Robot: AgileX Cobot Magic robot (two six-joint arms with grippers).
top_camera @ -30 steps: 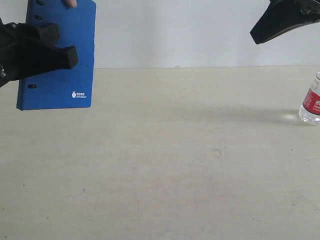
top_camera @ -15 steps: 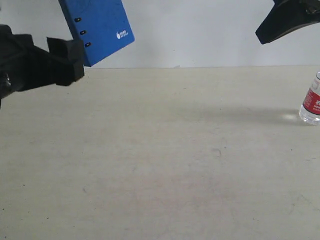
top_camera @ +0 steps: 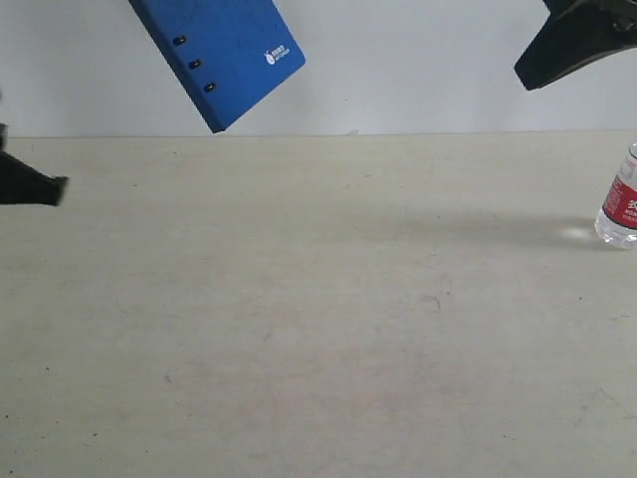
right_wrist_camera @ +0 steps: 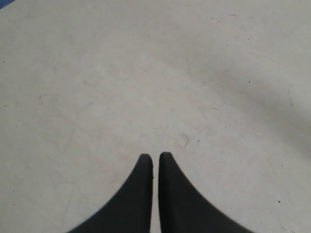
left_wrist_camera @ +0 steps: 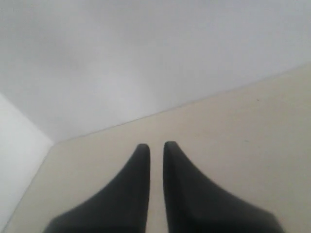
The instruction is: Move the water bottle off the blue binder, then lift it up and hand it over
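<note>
The blue binder [top_camera: 224, 50] hangs tilted in the air at the upper left, well above the table, with its top cut off by the frame; what holds it is out of view. The water bottle [top_camera: 622, 207] stands upright on the table at the far right edge, its cap out of frame. My left gripper [top_camera: 40, 189] [left_wrist_camera: 156, 145] shows only as a dark tip at the left edge, below and left of the binder, shut and empty. High at the right, my right gripper [top_camera: 545, 62] [right_wrist_camera: 155, 156] is above and left of the bottle, shut on nothing.
A beige table [top_camera: 328, 319] fills the lower part of the exterior view and meets a plain white wall [top_camera: 418, 70] behind. Beyond the fingers, the left wrist view shows wall and bare tabletop, the right one almost only bare tabletop.
The binder has risen and moved right, tilting more. My left gripper has drawn back to the left, apart from the binder and mostly out of view. The right gripper and bottle hardly moved.
</note>
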